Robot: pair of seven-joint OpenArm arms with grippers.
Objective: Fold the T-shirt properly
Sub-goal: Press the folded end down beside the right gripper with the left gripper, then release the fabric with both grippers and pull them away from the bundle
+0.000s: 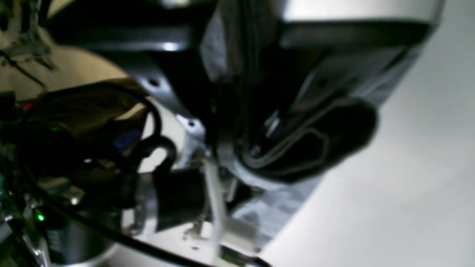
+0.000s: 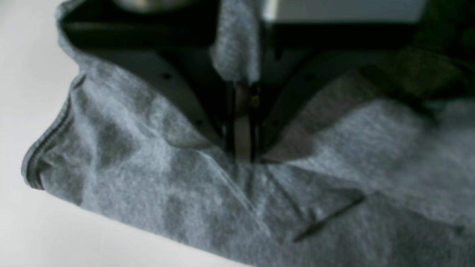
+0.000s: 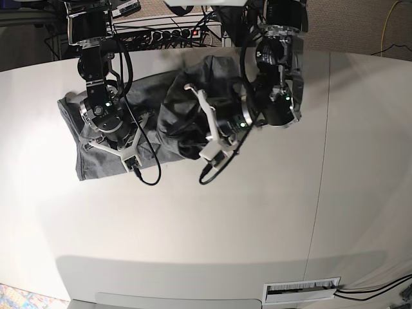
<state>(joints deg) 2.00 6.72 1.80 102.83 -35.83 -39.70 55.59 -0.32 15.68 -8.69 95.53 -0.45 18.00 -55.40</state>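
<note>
The heather-grey T-shirt [image 3: 90,166] lies at the far left of the white table [image 3: 257,212]. Its left part is spread flat and its right part [image 3: 183,106] is bunched and lifted. My left gripper [image 3: 187,125] is shut on that lifted bunch. In the left wrist view the cloth [image 1: 219,52] runs between the fingers of this gripper [image 1: 232,137] and hangs in dark folds. My right gripper [image 3: 96,135] is low over the flat left part. In the right wrist view this gripper [image 2: 243,148] is shut, pinching a ridge of the T-shirt [image 2: 148,178] near a hemmed edge.
Bare white table surrounds the shirt on the near and right sides. A power strip [image 3: 174,32] and cables lie beyond the far edge. Loose wrist cables [image 3: 151,180] hang down to the table beside the shirt. A slotted vent [image 3: 302,291] sits at the near edge.
</note>
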